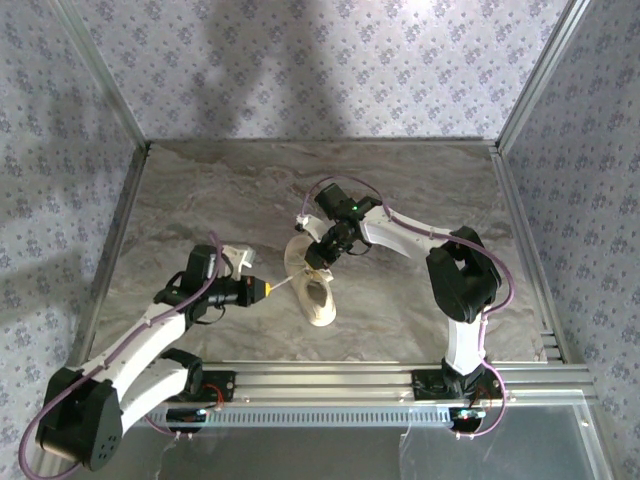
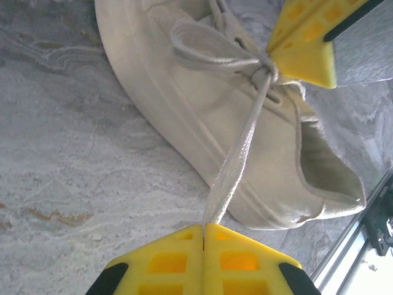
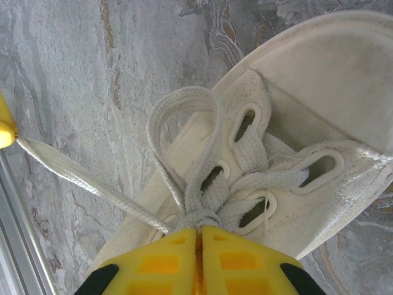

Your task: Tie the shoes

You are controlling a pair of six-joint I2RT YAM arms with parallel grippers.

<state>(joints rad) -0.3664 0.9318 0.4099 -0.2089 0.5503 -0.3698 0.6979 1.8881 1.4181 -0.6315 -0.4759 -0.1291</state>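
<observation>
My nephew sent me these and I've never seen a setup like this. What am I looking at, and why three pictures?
Two robot arms are bolted at the near edge of a marble-look table. The overhead picture looks down from behind them; the other two come from cameras on each wrist, so yellow fingers show at the bottom. On the table lies one cream sneaker. The left gripper is shut on a lace, stretched taut. The right gripper is opening at the knot at the eyelets.
</observation>
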